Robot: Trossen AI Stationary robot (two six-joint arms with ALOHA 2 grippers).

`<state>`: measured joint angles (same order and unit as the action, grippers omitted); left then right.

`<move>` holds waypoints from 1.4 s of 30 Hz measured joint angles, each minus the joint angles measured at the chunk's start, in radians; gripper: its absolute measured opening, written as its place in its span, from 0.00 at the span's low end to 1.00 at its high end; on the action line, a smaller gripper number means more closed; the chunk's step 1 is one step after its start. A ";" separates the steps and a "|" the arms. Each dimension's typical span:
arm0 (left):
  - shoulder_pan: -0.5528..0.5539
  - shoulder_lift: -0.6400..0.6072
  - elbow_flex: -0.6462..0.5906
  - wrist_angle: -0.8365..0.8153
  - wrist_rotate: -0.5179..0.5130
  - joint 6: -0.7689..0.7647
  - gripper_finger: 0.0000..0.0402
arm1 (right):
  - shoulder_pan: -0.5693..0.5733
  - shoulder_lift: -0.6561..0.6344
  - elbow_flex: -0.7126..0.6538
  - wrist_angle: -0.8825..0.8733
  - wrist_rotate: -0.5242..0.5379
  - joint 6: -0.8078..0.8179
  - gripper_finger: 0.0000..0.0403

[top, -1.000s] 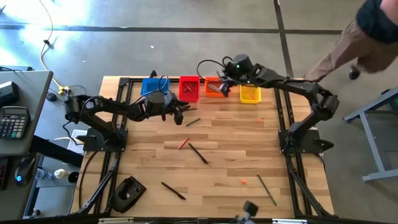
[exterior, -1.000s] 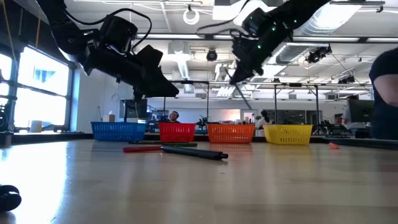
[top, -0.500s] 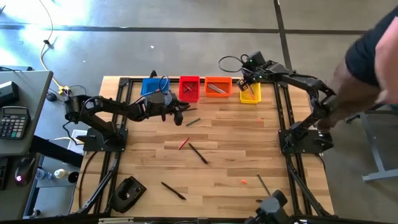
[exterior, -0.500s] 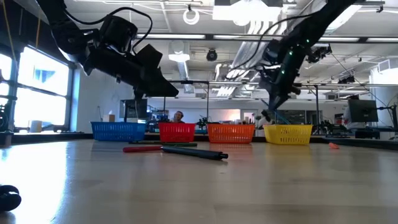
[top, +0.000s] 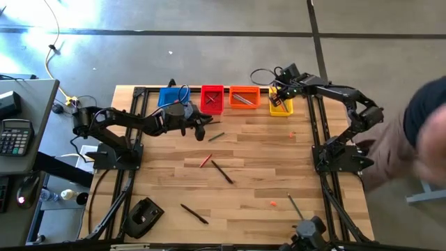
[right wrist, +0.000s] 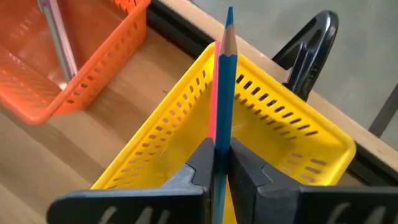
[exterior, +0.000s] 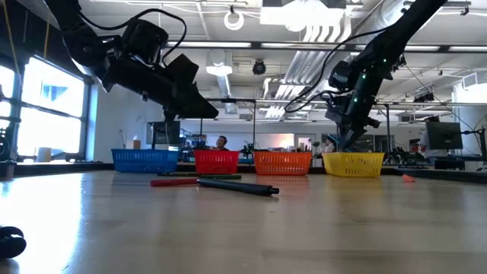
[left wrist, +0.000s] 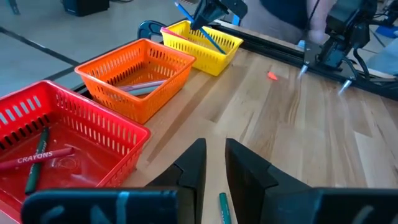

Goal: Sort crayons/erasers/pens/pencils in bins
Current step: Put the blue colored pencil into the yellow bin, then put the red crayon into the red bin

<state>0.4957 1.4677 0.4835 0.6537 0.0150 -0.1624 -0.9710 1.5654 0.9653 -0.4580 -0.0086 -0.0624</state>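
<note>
Four bins stand in a row at the far edge: blue (top: 172, 96), red (top: 212, 99), orange (top: 243, 96) and yellow (top: 280, 105). My right gripper (top: 281, 95) hangs over the yellow bin (right wrist: 273, 143), shut on a blue pencil (right wrist: 222, 93) with a pink-red strip alongside it. It also shows in the low view (exterior: 348, 129). My left gripper (top: 203, 126) hovers above the table in front of the red bin, its fingers a narrow gap apart (left wrist: 215, 171) and empty. A green stick (left wrist: 222, 206) lies on the table below it. My right gripper pinches the blue pencil's shaft (right wrist: 222, 144) between its two fingers. The pencil lies across the fingers, its sharpened tip (right wrist: 229, 14) up and its blunt end down. It slants down from above into the yellow bin (left wrist: 200, 38), lifted clear.
On the table lie a red stick (top: 204, 161), dark pens (top: 223, 171) (top: 194, 213), a grey pencil (top: 299, 211) and tiny red erasers (top: 273, 203) (top: 291, 134). The red bin holds crayons (left wrist: 38, 158). A black object (top: 143, 217) sits near left. A person moves at the right (top: 425, 125).
My right gripper has gone from above the orange bin toward the table's right edge and down, and now stands over the yellow bin with the blue pencil still in its hold. The person at the right has shifted about.
</note>
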 joint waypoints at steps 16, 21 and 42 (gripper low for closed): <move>0.002 0.000 0.000 -0.007 0.003 0.034 0.12 | 0.010 -0.014 0.001 0.000 0.006 -0.018 0.27; 0.002 0.000 0.000 -0.012 0.002 0.027 0.12 | 0.032 -0.069 0.002 0.049 0.009 -0.073 0.18; 0.001 0.000 0.000 -0.047 -0.001 0.036 0.12 | 0.291 -0.069 0.002 0.479 -0.097 -0.096 0.00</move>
<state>0.4967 1.4677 0.4835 0.6063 0.0143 -0.1266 -0.6805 1.4968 0.9672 0.0206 -0.1060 -0.1580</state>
